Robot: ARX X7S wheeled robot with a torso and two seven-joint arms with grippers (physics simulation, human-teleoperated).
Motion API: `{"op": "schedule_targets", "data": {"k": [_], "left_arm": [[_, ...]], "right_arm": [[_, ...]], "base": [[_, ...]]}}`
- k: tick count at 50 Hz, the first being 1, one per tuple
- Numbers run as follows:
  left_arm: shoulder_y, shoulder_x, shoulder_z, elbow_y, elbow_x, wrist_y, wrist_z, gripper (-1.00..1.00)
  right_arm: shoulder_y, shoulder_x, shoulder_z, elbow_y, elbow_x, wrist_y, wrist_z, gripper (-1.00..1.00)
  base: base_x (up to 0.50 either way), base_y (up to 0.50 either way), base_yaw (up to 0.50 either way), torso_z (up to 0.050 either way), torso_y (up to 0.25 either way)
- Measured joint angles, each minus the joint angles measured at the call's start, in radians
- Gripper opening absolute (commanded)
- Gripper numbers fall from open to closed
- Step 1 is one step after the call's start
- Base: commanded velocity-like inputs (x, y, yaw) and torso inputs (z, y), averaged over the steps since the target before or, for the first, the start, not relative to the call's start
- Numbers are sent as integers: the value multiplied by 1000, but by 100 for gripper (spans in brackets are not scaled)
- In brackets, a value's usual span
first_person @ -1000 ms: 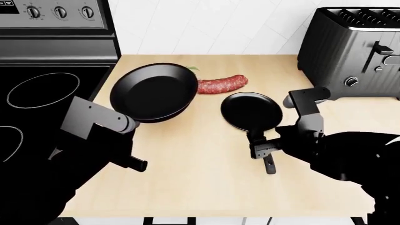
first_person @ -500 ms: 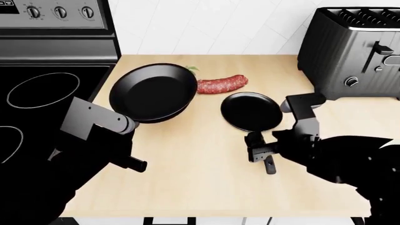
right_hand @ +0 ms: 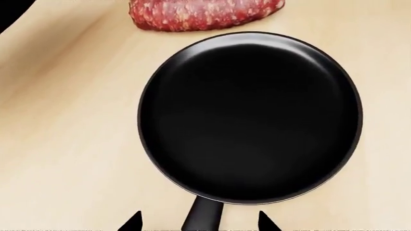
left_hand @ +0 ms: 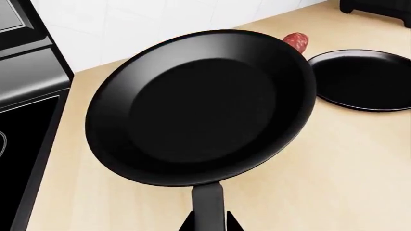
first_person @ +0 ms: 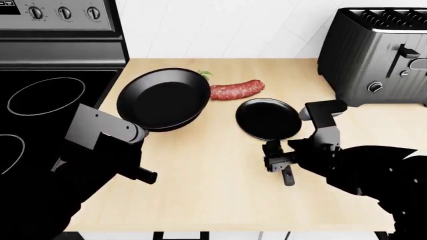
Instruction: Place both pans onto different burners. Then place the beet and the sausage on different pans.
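My left gripper [left_hand: 209,224] is shut on the handle of the larger pan [first_person: 163,98], holding it tilted above the counter beside the cooktop. The smaller pan [first_person: 268,118] lies flat on the counter. My right gripper [right_hand: 197,222] is open, its fingertips on either side of that pan's handle [right_hand: 204,215] without touching it. The sausage [first_person: 237,90] lies behind the smaller pan. Of the beet, only green leaves [first_person: 205,73] show past the larger pan's rim. A large burner [first_person: 47,95] and part of another burner [first_person: 12,150] lie on the black cooktop at left.
A black toaster [first_person: 380,50] stands at the back right of the wooden counter [first_person: 213,200]. The stove's raised control panel [first_person: 60,15] and the white tiled wall close off the back. The counter's front edge runs along the head view's bottom.
My right arm has shifted slightly left and lower over the smaller pan's handle. The larger pan has stayed raised in my left gripper, almost still.
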Motion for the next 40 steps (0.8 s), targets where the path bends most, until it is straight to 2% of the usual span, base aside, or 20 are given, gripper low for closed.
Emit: {"op": "schedule_targets", "data": {"k": [20,40], "left_arm": [[-3,2,9,1,-1,2,-4,-100],[-13,5,16,2,-3,4,-3,-100]], "right_arm": [[-9,9,2,-13,-12,9,23,-100],[-17,36,24,-95,68,91,92,-100]], "base": [[0,0,0,0,2],[-1,0,0,1,3]]}}
